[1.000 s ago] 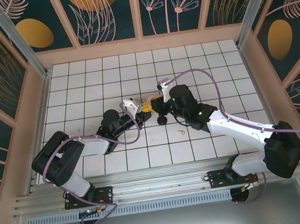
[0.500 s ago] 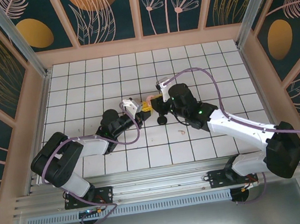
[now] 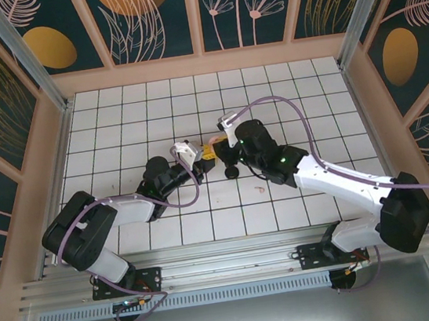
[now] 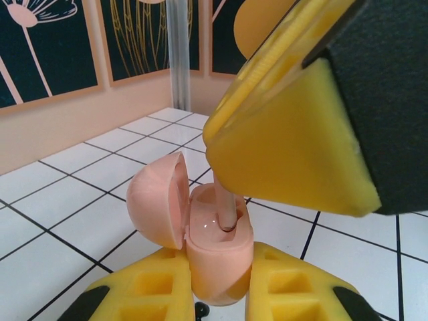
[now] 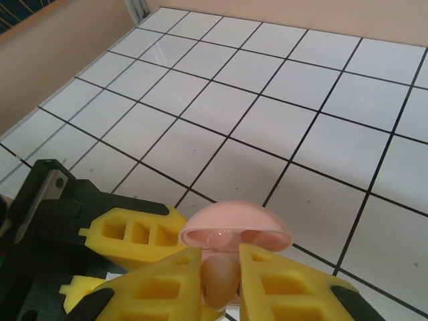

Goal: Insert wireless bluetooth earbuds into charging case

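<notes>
The pale-pink charging case (image 4: 217,247) stands upright with its lid (image 4: 157,200) swung open to the left. My left gripper (image 4: 217,277) is shut on the case's lower body. One of the earbuds (image 5: 221,281) is pinched in my right gripper (image 5: 221,267), which is shut on it. Its stem (image 4: 224,207) reaches down into a slot of the case, under the right gripper's yellow finger (image 4: 287,154). From the right wrist view, the open lid (image 5: 235,227) lies just beyond the earbud. Both grippers meet at mid-table (image 3: 213,151).
The white tiled table (image 3: 294,102) is walled by peach-coloured panels (image 3: 202,63). A tiny pinkish piece (image 3: 260,189) lies on a tile beside the right forearm, too small to identify. The left gripper's yellow fingers (image 5: 134,234) sit close under the right gripper.
My right wrist has edged slightly left, over the case. The left arm and the case have stayed where they were.
</notes>
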Controlling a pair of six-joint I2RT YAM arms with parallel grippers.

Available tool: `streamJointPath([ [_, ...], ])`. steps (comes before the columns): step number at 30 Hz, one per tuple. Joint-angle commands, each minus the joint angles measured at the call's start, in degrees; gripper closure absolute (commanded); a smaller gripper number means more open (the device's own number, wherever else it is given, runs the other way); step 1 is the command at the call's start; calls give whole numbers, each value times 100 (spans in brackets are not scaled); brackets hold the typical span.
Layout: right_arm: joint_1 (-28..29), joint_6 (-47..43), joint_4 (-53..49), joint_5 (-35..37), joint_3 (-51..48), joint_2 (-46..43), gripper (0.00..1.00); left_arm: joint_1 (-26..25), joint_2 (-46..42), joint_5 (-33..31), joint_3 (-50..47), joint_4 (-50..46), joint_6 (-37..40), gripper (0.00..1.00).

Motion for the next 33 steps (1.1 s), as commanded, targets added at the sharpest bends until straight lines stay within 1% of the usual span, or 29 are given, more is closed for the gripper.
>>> streamJointPath([
  [1, 126, -169, -361, 205, 169, 167, 82, 9, -216, -6, 106, 191, 116, 87],
  [10, 338, -351, -712, 560, 386, 381, 82, 10, -238, -50, 105, 147, 157, 87],
  [16, 340, -425, -862, 995, 461, 333, 82, -1, -252, -63, 96, 88, 198, 87],
  [19, 339, -488, -901, 1060, 539, 328, 82, 6, -248, -63, 96, 67, 219, 87],
  [29, 343, -316, -614, 487, 380, 390, 81, -3, -313, -60, 96, 48, 237, 87],
  [33, 293, -181, -482, 253, 308, 371, 79, -1, -321, -42, 87, 72, 207, 87],
])
